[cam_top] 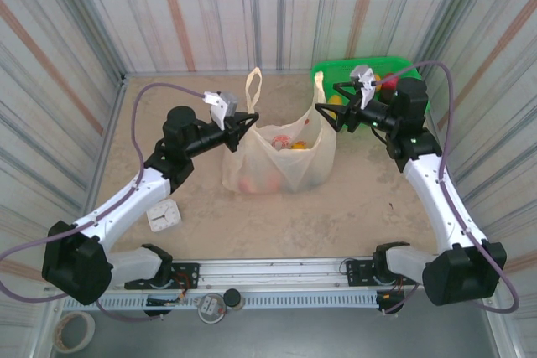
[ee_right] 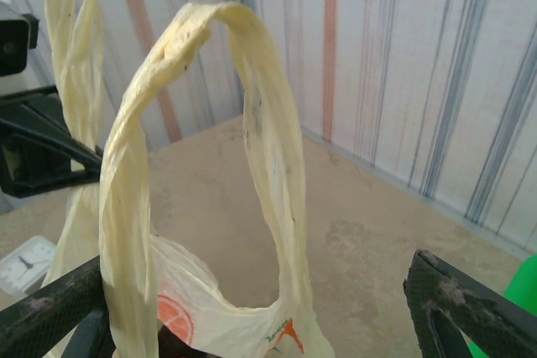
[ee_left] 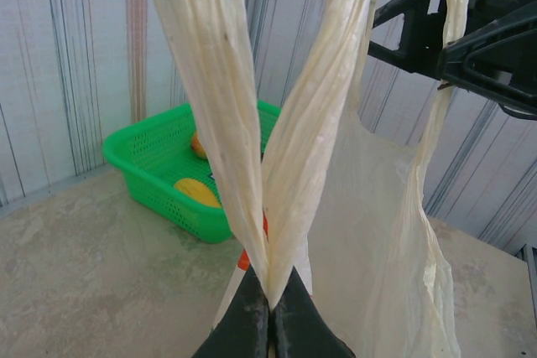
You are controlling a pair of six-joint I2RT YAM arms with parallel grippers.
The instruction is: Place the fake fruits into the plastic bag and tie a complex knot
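The bag (cam_top: 281, 169), one only, stands mid-table with fruits (cam_top: 295, 145) showing through its skin, too blurred to count, and one white clock (cam_top: 164, 215) lies to its near left. At its left handle (cam_top: 252, 85) the left gripper (ee_left: 269, 314) is pressed together, pinching both strands of the loop where they meet. At its right handle (ee_right: 252, 115) the right gripper (cam_top: 327, 116) is spread wide, one finger (ee_right: 50, 312) against the strip. Beyond the bag's right side sits one green basket (ee_left: 151, 161), with a few more fruits inside.
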